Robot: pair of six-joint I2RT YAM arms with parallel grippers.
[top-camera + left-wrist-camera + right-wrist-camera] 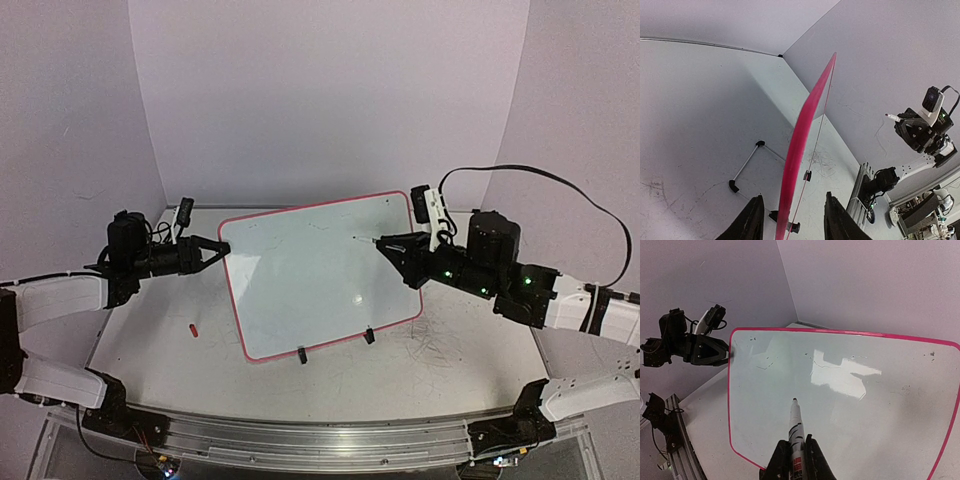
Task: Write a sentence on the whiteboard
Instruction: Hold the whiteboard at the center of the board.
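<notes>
Lilac walls close in a scuffed white table (150, 350). I see the whiteboard (310, 280) standing mid-table, tilted back. It has a red-pink rim all round, and its glossy face shows glare and a few faint specks. At the whiteboard's left edge sits the left gripper (218, 248). In the left wrist view its fingers (752, 220) stand apart, straddling the rim with a gap on either side. Over the whiteboard's upper right area the right gripper (388, 243) is clamped on a marker (796, 427), tip aimed at the face. I cannot tell whether the tip touches. Two black clip feet (302, 354) hold the whiteboard's near edge. A small red piece (193, 328) lies on the table, left of the near-left corner.
</notes>
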